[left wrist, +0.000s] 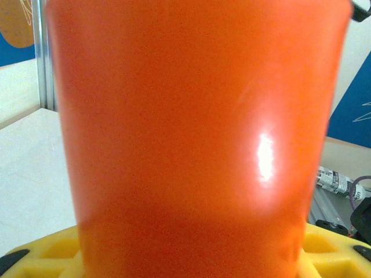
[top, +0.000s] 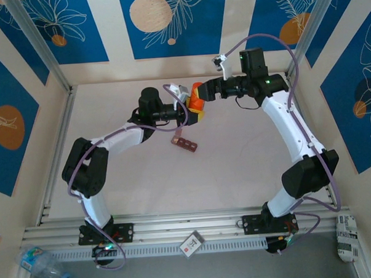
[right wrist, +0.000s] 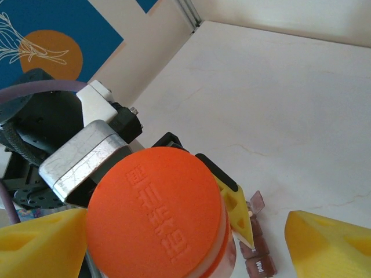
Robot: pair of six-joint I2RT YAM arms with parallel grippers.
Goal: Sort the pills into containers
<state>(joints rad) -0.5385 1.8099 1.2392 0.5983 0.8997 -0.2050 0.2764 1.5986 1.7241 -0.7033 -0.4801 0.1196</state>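
Fingers (left wrist: 46, 255) of the left gripper (top: 195, 114) are clamped tight on a small orange cylindrical plastic bottle (top: 197, 100), lifted clear of the white table (top: 236, 174). Its round orange embossed cap (right wrist: 155, 215) faces the right gripper (right wrist: 185, 231), whose yellow fingers stand spread wide either side of it. Down on the table, just below the bottle, lies the dark reddish-brown strip of four small square containers (top: 186, 143), apart from both grippers.
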